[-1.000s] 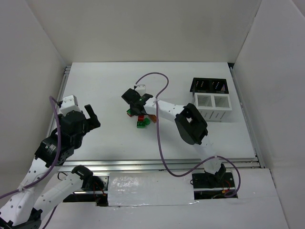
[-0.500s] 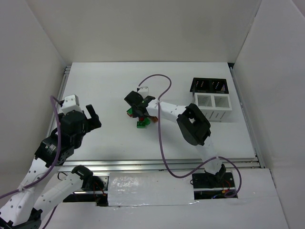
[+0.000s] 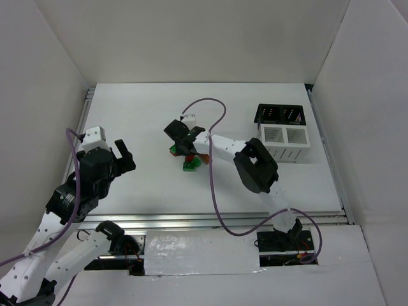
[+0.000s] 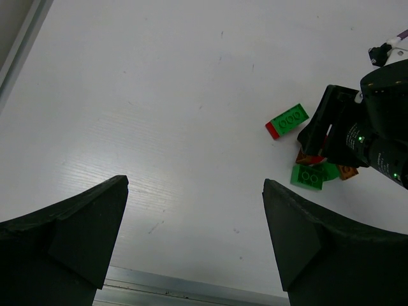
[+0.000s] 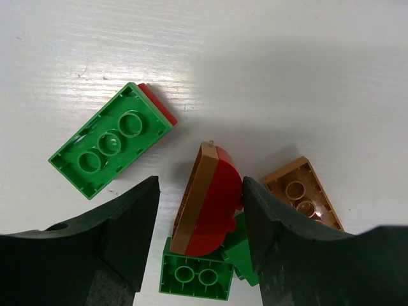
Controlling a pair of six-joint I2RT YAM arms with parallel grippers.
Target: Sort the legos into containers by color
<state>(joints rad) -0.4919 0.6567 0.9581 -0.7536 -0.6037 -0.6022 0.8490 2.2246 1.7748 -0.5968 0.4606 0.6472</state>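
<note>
The big white table (image 3: 127,115) held everything. 2 robot arms stood at its near edge.

At the far right of the table sat 2 bins, touching each other. The white bin (image 3: 285,144) was nearer and the black bin (image 3: 280,115) was just behind it. Each had 2 parts inside. I could not see any bricks in them.

The left gripper (image 3: 121,156) hung over bare table on the left, well apart from the bricks. Its jaws were spread wide with nothing in them (image 4: 194,191).

The right gripper (image 3: 185,141) reached down to a little pile of bricks near the middle of the table. Its jaws were apart (image 5: 199,191), one on each side of a tilted red and brown piece (image 5: 210,201). One finger (image 5: 268,236) looked to be touching the red side. The other finger (image 5: 127,242) had a thin gap beside the brown side.

A green brick stacked on red (image 5: 109,140) lay flat just beside the gripper, apart from the pile. An orange-brown brick (image 5: 303,191) lay on the other side. A small green brick (image 5: 194,275) sat partly under the red and brown piece.
</note>
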